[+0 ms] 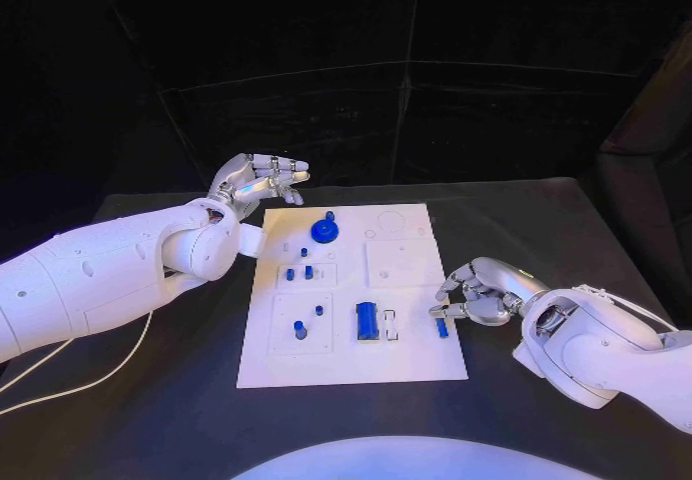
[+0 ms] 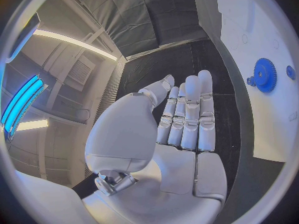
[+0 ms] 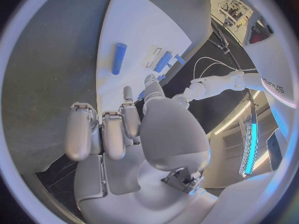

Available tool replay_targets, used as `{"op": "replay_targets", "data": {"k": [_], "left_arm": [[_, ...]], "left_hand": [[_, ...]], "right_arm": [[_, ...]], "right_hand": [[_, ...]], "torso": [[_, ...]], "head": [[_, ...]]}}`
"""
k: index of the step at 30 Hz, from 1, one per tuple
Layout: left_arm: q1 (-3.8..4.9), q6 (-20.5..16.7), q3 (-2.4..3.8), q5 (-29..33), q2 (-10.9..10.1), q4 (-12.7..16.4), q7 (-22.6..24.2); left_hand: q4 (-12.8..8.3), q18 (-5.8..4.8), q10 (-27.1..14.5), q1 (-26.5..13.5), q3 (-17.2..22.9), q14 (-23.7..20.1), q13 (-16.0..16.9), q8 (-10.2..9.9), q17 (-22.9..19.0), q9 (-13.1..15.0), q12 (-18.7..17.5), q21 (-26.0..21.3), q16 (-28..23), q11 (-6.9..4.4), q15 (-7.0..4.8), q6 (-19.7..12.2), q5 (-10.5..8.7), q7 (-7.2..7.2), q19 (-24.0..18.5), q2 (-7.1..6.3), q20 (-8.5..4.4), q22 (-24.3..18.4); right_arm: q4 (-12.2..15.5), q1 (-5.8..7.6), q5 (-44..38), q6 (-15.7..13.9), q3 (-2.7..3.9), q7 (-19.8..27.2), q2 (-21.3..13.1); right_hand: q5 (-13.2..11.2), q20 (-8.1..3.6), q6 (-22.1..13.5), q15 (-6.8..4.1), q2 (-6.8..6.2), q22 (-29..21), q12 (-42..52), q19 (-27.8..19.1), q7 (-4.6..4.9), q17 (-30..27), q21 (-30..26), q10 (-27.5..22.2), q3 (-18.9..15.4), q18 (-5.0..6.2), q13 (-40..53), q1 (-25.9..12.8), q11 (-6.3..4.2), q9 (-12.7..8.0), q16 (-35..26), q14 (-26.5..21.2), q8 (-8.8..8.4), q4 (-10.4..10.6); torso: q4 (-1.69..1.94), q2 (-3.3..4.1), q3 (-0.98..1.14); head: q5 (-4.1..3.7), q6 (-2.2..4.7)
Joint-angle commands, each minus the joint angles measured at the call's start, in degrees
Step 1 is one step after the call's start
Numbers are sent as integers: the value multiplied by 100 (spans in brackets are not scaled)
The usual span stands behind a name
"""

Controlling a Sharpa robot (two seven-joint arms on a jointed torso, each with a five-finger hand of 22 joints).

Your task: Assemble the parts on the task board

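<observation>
Left hand raised (fingers straight)

left hand raised, fingers straight and empty; right hand low, fingers curled, empty

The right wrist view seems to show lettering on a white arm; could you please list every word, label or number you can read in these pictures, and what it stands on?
"SHARPUS", or close to it: grey lettering on the white arm shell, cut by the rim, so the reading is uncertain.
White task board: no readable marks.
Blue toothed gear: no text.
</observation>
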Motion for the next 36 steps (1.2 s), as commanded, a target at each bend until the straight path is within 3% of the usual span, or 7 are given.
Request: {"op": "replay_targets", "data": {"k": [1,5,8,11,20,36], "left_arm": [[1,71,0,9,7,4,16],[-3,79,-3,9,6,9,13],[-4,85,-4,9,4,13,11],[-5,92,-5,9,2,17,10],[-6,100,-6,9,-8,24,10],[-8,103,-6,9,-17,18,10]], "left_hand": [[7,31,-46,-7,-30,-45,4,19,-6,1,31,-38,-7,-10,-7,-16,-16,18,-31,45,14,-7],[7,31,-46,-7,-30,-45,4,19,-6,1,31,-38,-7,-10,-7,-16,-16,18,-31,45,14,-7],[7,31,-46,-7,-30,-45,4,19,-6,1,31,-38,-7,-10,-7,-16,-16,18,-31,45,14,-7],[7,31,-46,-7,-30,-45,4,19,-6,1,31,-38,-7,-10,-7,-16,-16,18,-31,45,14,-7],[4,30,-54,-2,-40,-49,3,21,-15,0,37,-42,-5,-8,-6,-22,-16,19,-32,48,14,-11],[4,30,-54,-2,-40,-49,3,21,-15,0,37,-42,-5,-8,-6,-22,-16,19,-32,48,14,-11]], "right_arm": [[-3,8,-310,238,0,-264,-50],[-21,5,-671,323,-2,-511,-63],[-46,3,-897,397,-3,-691,-50],[-73,1,-1043,490,-4,-796,-13],[-179,-25,-1268,713,-8,-952,199],[-197,-44,-1530,1119,-10,-1210,300]], "right_hand": [[69,46,121,31,79,5,-15,-4,-11,434,37,31,-27,-40,-421,4,16,-16,-3,388,-61,51],[120,34,262,15,27,0,-30,-7,-39,425,33,37,-140,-38,-423,-100,-6,-29,-10,385,-138,143],[388,15,385,-8,-41,-8,-64,-10,-76,405,26,37,-326,-36,-438,-315,-35,-28,-23,381,-204,358],[381,5,454,-19,-79,-11,-77,-10,-94,402,23,37,-386,-36,-442,-327,-49,-16,-28,380,-218,413],[308,-25,609,-50,-136,-6,-99,-8,-133,408,18,41,-419,-37,-440,-44,-84,39,-31,381,-244,337],[269,-38,709,-65,-158,3,-125,-5,-157,404,19,36,-462,-39,-451,3,-104,85,-37,380,-231,332]], "torso": [[-2,8,13],[11,9,8],[22,4,-1],[32,5,0],[29,7,1],[27,6,3]], "head": [[-99,12],[-173,22],[-202,18],[-217,13],[-225,11],[-242,-7]]}}
